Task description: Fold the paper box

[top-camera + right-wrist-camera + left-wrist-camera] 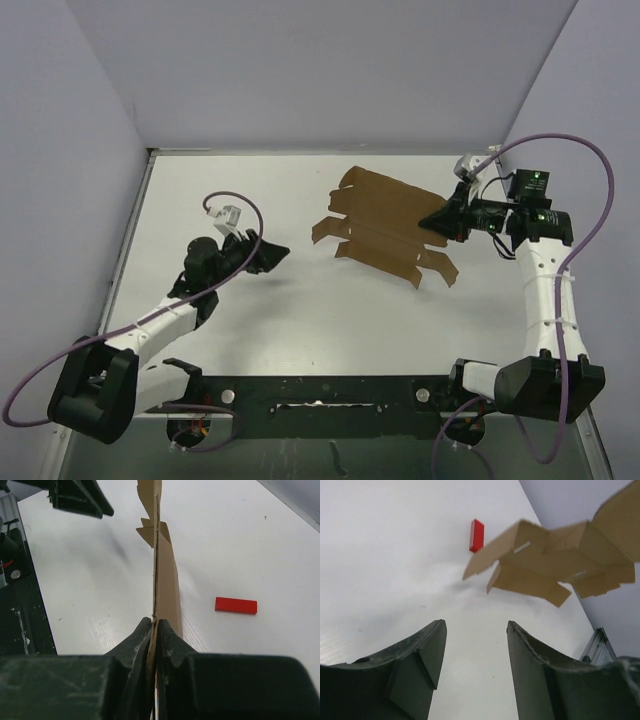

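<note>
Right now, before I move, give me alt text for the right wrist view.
The right gripper is shut on the near edge of the brown box, a flat sheet seen edge-on and standing upright, running away from the camera over the white table. A small red block lies on the table to its right, apart from it.

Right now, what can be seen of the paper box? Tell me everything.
The paper box is a brown thin-cardboard die-cut sheet, not yet folded, with crease lines, small slits and several flaps and tabs along its edges. It appears lifted off the white table, tilted, with a soft shadow beneath it. The right hand is shut on its right edge; from that wrist the sheet shows edge-on. Nothing else touches it: the left hand stands apart, open.
</note>
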